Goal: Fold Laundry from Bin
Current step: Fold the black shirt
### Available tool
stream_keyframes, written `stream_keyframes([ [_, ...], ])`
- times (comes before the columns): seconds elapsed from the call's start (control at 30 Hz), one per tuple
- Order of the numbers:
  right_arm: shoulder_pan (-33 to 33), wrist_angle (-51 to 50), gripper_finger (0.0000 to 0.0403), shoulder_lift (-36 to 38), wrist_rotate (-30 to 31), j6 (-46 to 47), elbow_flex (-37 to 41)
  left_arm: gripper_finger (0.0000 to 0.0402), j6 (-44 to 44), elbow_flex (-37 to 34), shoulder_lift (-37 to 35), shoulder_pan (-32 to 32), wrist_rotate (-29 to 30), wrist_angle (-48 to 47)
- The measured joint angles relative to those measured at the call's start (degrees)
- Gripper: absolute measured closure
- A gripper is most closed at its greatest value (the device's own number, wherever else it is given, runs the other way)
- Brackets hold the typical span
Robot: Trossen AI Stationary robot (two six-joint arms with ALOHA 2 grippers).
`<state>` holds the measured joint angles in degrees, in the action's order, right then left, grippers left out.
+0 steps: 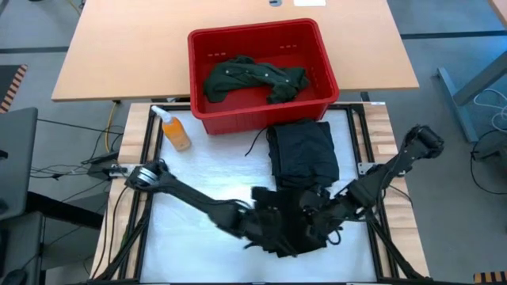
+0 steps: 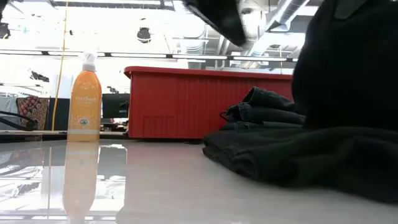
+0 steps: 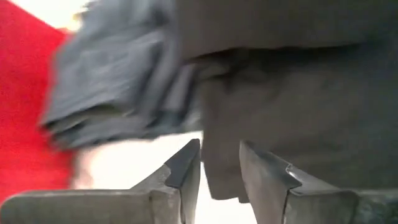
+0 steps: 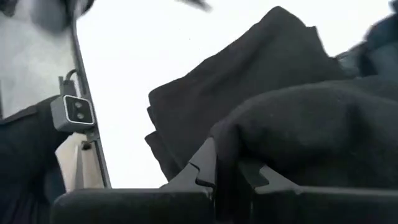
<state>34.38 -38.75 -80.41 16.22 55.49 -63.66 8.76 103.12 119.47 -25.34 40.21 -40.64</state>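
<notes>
A black garment (image 1: 295, 226) lies bunched near the table's front edge, between my two grippers. My left gripper (image 1: 265, 215) is at its left side and closing on it. My right gripper (image 1: 321, 212) is at its right side, shut on it. In the low view part of the black garment (image 2: 348, 74) stands raised at the right. A folded dark garment (image 1: 301, 150) lies flat behind it. The red bin (image 1: 207, 47) stands at the far side, and a dark green shirt (image 1: 253, 79) lies on its floor. My left gripper has an edge of the black garment (image 3: 219, 163) between its two fingers (image 3: 186, 168). The cloth above that edge hangs in front of the fingers and spreads wide. My left gripper slants downward from the table's left. My right gripper pinches a thin fold of the black garment (image 4: 231, 146) between its two fingers (image 4: 205, 167). The cloth bulges up over the fingertips, and its other folds lie on the table beyond. My right gripper slants downward from the table's right.
An orange bottle (image 1: 174, 129) stands upright on the table's left, just in front of the bin's near left corner. The white table top (image 1: 190, 237) shows bare to the left of the black garment. Black frame rails (image 1: 146, 150) run along both sides of the table.
</notes>
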Motion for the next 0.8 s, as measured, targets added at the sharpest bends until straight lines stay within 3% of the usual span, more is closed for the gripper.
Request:
stream_keyframes([
  [0.1,-2.4,5.5,0.0355,-2.3,-2.4,-3.0,0.0,0.0307,4.0,-8.0,-6.1,-1.3,4.4,2.0],
  [0.2,-5.0,10.2,0.0341,-4.8,-4.4,-3.6,0.0,0.0316,7.9,-16.8,-11.4,-1.4,3.3,8.9],
  [0.37,-9.3,12.0,0.0303,-8.3,-12.7,-5.2,0.0,0.0319,10.5,-27.5,-16.0,-1.2,0.6,20.7],
  [0.67,-11.6,13.3,0.0186,-7.7,-23.4,-7.2,0.0,0.032,10.3,-29.4,-16.4,0.2,-0.9,22.7],
  [0.8,-11.6,10.9,0.016,-3.0,-21.4,-6.8,0.0,0.032,8.1,-29.4,-16.4,1.1,-1.4,25.8],
])
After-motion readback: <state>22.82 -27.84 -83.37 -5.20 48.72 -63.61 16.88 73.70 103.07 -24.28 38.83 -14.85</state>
